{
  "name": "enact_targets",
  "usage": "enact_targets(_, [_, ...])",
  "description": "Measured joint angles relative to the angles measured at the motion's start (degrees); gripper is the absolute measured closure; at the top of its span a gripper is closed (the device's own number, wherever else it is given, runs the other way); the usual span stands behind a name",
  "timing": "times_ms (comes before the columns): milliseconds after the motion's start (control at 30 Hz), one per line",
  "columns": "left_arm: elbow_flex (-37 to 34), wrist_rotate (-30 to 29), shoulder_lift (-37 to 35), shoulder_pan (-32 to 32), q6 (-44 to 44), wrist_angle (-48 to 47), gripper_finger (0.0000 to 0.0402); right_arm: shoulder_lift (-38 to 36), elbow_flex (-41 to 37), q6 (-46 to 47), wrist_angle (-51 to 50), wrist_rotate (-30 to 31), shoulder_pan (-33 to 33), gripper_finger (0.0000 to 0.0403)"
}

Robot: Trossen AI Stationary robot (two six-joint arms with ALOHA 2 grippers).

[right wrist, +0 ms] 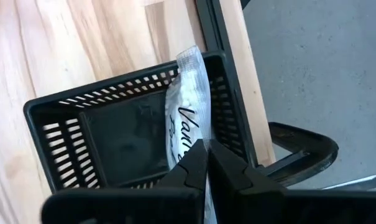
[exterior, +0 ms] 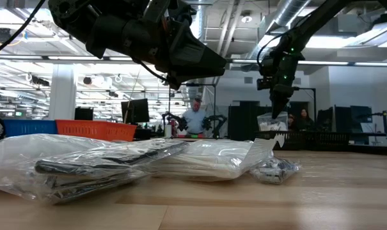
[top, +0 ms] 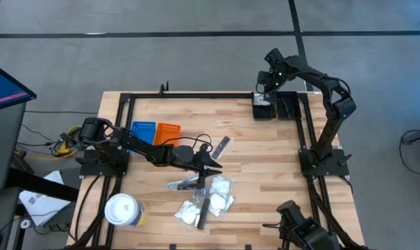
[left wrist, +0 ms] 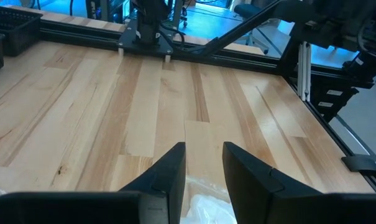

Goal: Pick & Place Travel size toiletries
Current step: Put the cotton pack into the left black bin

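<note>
The toiletries lie in a heap on the table's near middle (top: 204,198): crinkly clear packets with white contents and dark sticks, showing close up in the low view (exterior: 116,163). One dark stick (top: 222,146) lies apart. My left gripper (top: 211,167) (left wrist: 204,158) hovers open just above the heap's far side and touches nothing. My right gripper (top: 266,87) (right wrist: 206,163) is at the far right, shut on one clear packet (right wrist: 188,106) over a black slotted basket (right wrist: 57,124). My right gripper pinches the clear packet with white contents by its upper edge, near the middle, between its two fingers, coming from above and pointing down. The packet hangs below the fingers (exterior: 273,124), its lower edge at the basket's rim (right wrist: 189,57). Whether it touches the basket, I cannot tell.
A second black basket (top: 287,107) stands beside the first (top: 263,110) at the far right corner. Blue (top: 144,130) and orange (top: 168,130) ribbed trays sit at the left. A big white lidded cup (top: 123,210) stands near left. A black frame rail (top: 196,94) borders the table.
</note>
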Motion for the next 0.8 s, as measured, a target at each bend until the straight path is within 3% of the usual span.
enact_targets(467, [0.0,0.0,0.0,0.0,0.0,0.02,0.0302,0.0,0.01,1.25,-0.12,0.0,0.18,0.0336])
enact_targets(800, [-0.02,0.0,0.0,0.0,-0.02,0.0,0.0302,-0.55,0.09,1.37,0.63,-0.22,0.18,0.0331])
